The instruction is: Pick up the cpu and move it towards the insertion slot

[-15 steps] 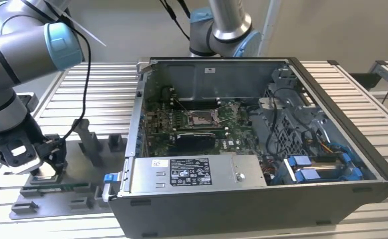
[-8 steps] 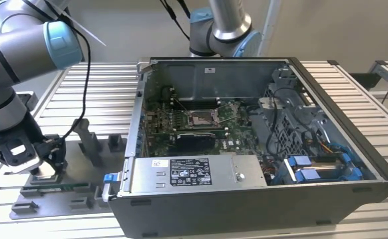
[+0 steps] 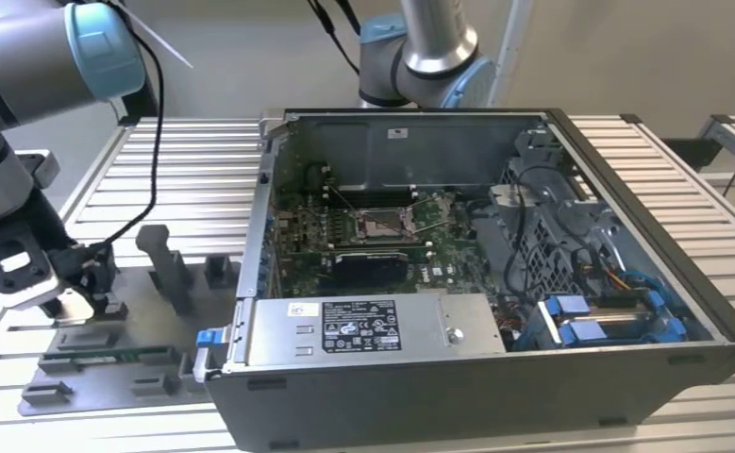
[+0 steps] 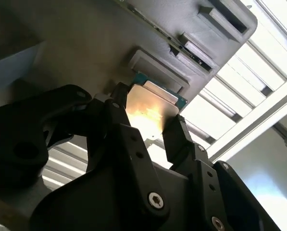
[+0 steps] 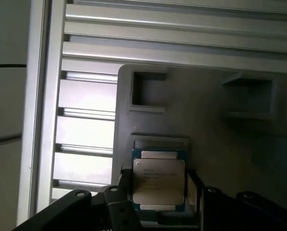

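"Where was the chip just then?"

"The cpu (image 5: 158,185), that small flat square with the silver-white metal lid, was held between the gripper's fingers, just above the grey plastic holder tray (image 5: 215,134). The tray sat out on the slatted aluminium table (image 3: 178,160). In the exterior view the black gripper (image 3: 68,304) hung over it, at about eight o'clock from the open black computer case (image 3: 468,406)."

"Did it have hold of it?"

"Yes, it did. The fingers (image 4: 179,139) were closed, one against each of two opposite edges. The first wrist view showed the chip between them, so I'd call it pinching, not straddling."

"And the slot?"

"The insertion slot (image 3: 385,224), the square socket with the shiny metal frame and dark centre, sat on the green circuit board (image 3: 294,236) inside the case. It was well apart from the gripper, at roughly two o'clock from it."

"How would the chip handle?"

"Light and stiff, I reckoned, but the lid looked smooth and likely slippery. The edges were thin, so there was little to bite on. I'd keep hold of it by those two opposite edges, level and with a gentle squeeze. The underside is probably the delicate part."
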`<control>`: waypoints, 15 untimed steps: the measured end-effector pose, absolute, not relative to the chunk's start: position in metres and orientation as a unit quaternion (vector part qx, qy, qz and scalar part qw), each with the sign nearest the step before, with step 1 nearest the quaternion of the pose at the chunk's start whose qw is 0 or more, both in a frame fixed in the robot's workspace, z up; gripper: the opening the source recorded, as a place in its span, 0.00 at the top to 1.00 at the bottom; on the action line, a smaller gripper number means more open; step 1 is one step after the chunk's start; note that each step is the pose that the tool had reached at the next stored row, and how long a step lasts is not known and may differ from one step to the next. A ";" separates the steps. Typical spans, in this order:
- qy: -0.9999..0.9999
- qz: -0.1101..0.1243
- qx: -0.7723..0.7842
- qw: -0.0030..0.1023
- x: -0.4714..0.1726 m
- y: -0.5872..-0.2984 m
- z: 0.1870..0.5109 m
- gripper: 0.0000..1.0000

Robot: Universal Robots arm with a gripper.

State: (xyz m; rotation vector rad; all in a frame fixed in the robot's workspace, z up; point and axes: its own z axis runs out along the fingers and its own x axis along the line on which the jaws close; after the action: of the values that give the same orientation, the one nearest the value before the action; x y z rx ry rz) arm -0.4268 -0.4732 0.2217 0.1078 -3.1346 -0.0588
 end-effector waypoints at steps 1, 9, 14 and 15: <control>-0.999 -0.019 0.034 0.002 -0.427 -0.473 0.226 1.00; -0.999 -0.019 0.034 0.002 -0.427 -0.473 0.262 1.00; -0.999 -0.019 0.034 0.002 -0.427 -0.473 0.285 1.00; -0.999 -0.019 0.034 0.002 -0.427 -0.473 0.290 1.00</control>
State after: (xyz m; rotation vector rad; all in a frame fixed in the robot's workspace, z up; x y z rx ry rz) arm -0.4268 -0.4732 0.2897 0.1077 -3.1347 -0.0589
